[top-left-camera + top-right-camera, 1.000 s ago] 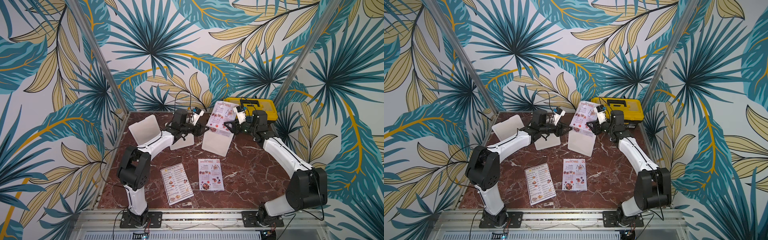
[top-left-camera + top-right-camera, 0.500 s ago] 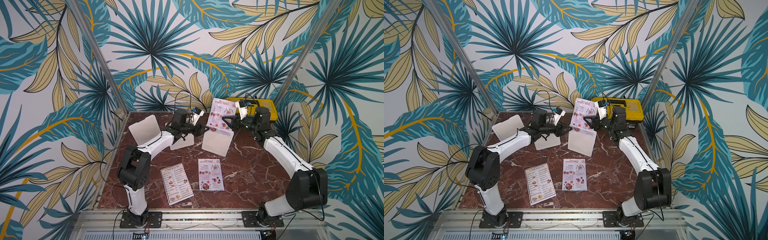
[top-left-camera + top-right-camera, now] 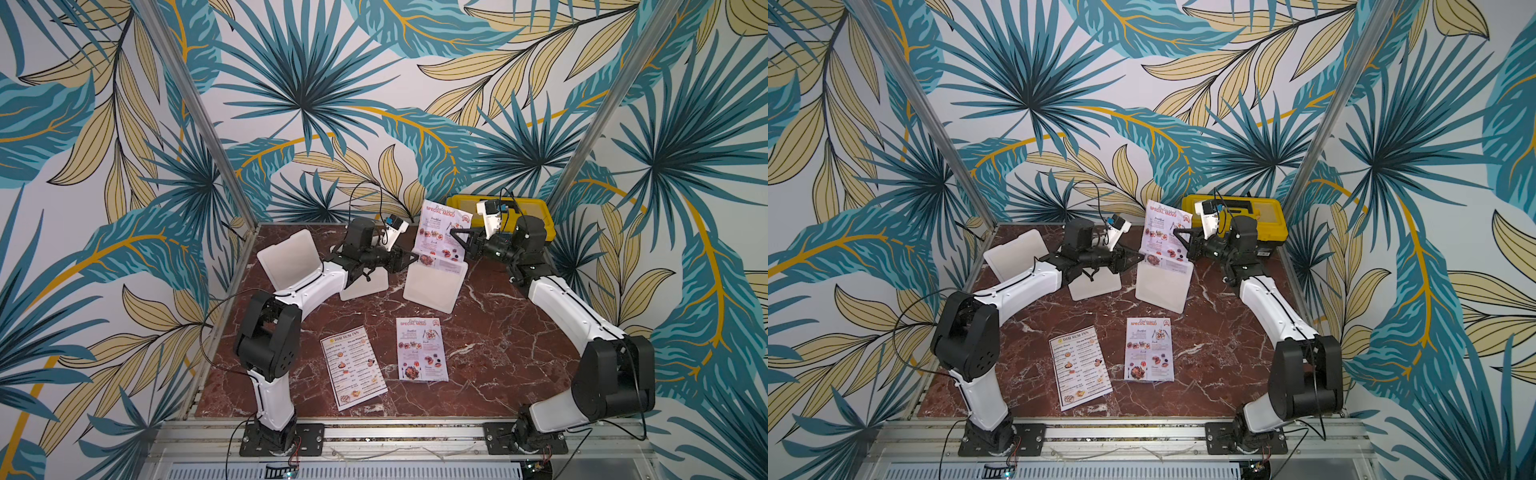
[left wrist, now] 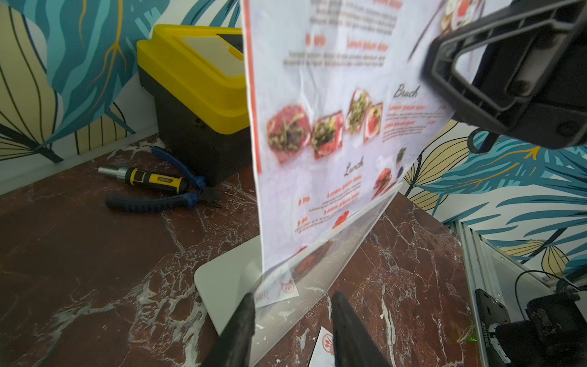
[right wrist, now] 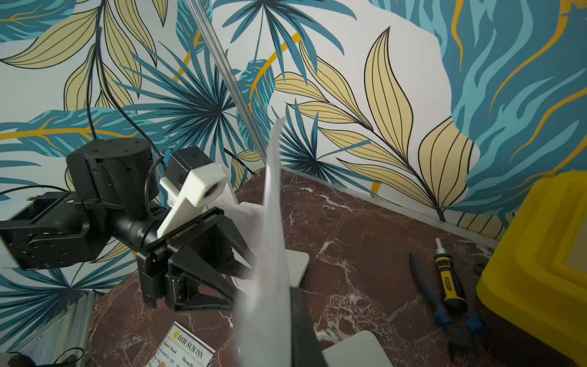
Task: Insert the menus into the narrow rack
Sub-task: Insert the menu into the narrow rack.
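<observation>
One "SPECIAL MENU" sheet [image 3: 436, 232] [image 3: 1160, 232] stands upright with its lower edge inside the clear narrow rack [image 3: 434, 286] [image 4: 333, 248]. My right gripper [image 3: 455, 233] [image 5: 286, 295] is shut on that sheet's side edge, well above the rack. My left gripper [image 3: 411, 259] [image 4: 293, 305] is open at the rack's near corner. Its fingers straddle the clear pane: one touches it, and a gap shows at the other. Two more menus lie flat near the table's front: the white "DIM SUM INN" sheet [image 3: 353, 370] and a second "SPECIAL MENU" sheet [image 3: 422, 349].
A yellow toolbox [image 3: 536, 208] [image 4: 197, 70] sits at the back right, with blue-handled pliers [image 4: 165, 203] and a screwdriver [image 4: 146, 178] beside it. Two other white stands [image 3: 291, 262] [image 3: 365, 286] are under and behind my left arm.
My right gripper opened, shifted a little higher along the standing menu and shut on it again. The left gripper stayed at the rack.
</observation>
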`<act>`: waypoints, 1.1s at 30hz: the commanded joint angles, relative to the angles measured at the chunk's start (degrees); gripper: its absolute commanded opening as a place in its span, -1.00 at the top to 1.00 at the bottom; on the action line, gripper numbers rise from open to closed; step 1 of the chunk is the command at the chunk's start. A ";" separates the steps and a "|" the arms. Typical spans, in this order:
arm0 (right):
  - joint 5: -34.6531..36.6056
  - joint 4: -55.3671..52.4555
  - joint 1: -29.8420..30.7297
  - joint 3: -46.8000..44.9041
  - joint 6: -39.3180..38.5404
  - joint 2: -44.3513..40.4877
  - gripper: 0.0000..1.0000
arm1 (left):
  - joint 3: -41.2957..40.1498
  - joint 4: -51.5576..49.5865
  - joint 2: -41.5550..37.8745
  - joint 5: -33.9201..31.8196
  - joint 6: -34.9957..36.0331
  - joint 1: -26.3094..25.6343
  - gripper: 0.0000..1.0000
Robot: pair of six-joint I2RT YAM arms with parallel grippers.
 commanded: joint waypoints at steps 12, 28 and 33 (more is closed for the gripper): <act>0.69 8.05 -0.02 -7.77 0.65 -3.20 0.39 | -1.13 0.53 -2.46 1.06 0.30 0.18 0.16; 3.45 10.40 -0.03 -7.70 2.46 -3.53 0.88 | -6.14 0.50 -8.09 0.78 1.28 0.18 0.16; 4.49 15.45 -0.03 -12.73 3.07 -4.85 0.96 | -10.81 0.50 -12.67 0.71 -0.05 1.20 0.16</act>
